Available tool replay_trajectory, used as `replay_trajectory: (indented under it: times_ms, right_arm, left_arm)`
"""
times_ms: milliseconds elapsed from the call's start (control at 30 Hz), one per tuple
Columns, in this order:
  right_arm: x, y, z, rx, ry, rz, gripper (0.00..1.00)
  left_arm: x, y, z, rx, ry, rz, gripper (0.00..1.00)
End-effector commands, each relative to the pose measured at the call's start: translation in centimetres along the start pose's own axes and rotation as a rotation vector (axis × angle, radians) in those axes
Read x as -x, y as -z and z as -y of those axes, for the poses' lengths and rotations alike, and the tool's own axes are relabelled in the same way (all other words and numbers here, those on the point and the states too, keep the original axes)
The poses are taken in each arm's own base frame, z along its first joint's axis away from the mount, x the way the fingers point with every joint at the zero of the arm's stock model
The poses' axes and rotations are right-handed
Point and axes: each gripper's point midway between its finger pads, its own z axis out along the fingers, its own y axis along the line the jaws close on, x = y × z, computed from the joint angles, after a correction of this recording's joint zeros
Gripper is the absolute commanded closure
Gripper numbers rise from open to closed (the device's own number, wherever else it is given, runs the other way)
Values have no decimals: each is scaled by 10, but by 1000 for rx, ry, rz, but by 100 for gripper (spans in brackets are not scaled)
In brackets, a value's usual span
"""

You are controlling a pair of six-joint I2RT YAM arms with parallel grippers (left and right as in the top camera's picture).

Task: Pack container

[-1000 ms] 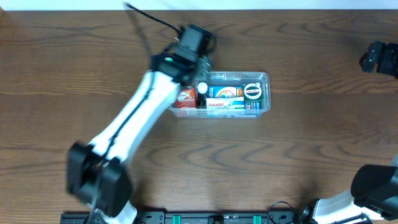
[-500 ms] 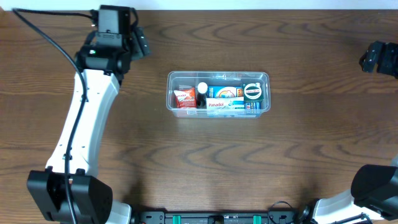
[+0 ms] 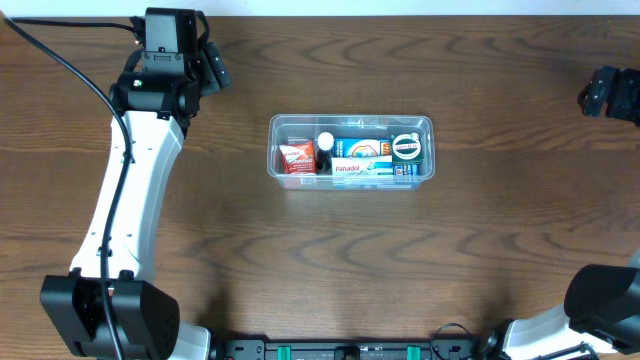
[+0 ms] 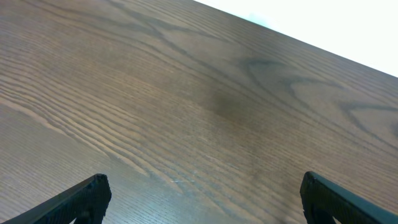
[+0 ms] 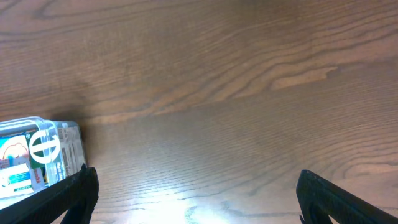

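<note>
- Surface: dark brown wood-grain table (image 3: 480, 250), matte, with a soft patch of glare low in the right wrist view
- Room: little shows beyond the table, just a white strip (image 3: 400, 7) past the far edge; the left wrist view shows the same white at its top right
- container (image 3: 350, 118) lies flat on the wood about mid-table, a bit nearer the far edge, long side parallel to that edge
- In it: red packet (image 3: 297, 157) at the left end, white-capped bottle (image 3: 325, 143) just beside it, Panadol box (image 3: 350, 168) along the near wall, green-and-white tin (image 3: 405, 147) at the right end
- left gripper (image 4: 206, 196) is over the far-left corner, well apart from the container, fingers spread wide with only wood between them, gripping nothing
- right gripper (image 5: 198, 193) is also spread wide with only wood between the fingers; the container's right end sits in the lower-left corner of its view
- Edges: the far edge runs straight across the top of the overhead view, and the left arm (image 3: 125, 200) reaches up the left side to it
- black cable (image 3: 60, 60) runs from that wrist toward the left edge
- Near edge: black rail (image 3: 340, 350) with both arm bases at it, left and right
- Open room: bare wood on all four sides of the container, widest toward the right edge and the near edge
</note>
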Motion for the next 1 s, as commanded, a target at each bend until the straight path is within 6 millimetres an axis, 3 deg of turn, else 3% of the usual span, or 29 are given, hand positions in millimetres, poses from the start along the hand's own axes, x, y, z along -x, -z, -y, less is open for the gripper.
replay_trajectory:
  times_ms: [0, 567, 733, 967]
  right_arm:
    - [3, 6, 1, -2, 0, 19, 1]
    - [3, 10, 0, -3, 1, 27, 1]
    - [5, 37, -16, 3, 39, 95, 1]
    - [-5, 118, -64, 14, 165, 294, 1]
  left_arm:
    - [3, 1, -2, 11, 5, 9, 2]
    - [3, 1, -2, 11, 5, 9, 2]
    - [3, 1, -2, 11, 5, 9, 2]
    - [3, 1, -2, 11, 5, 9, 2]
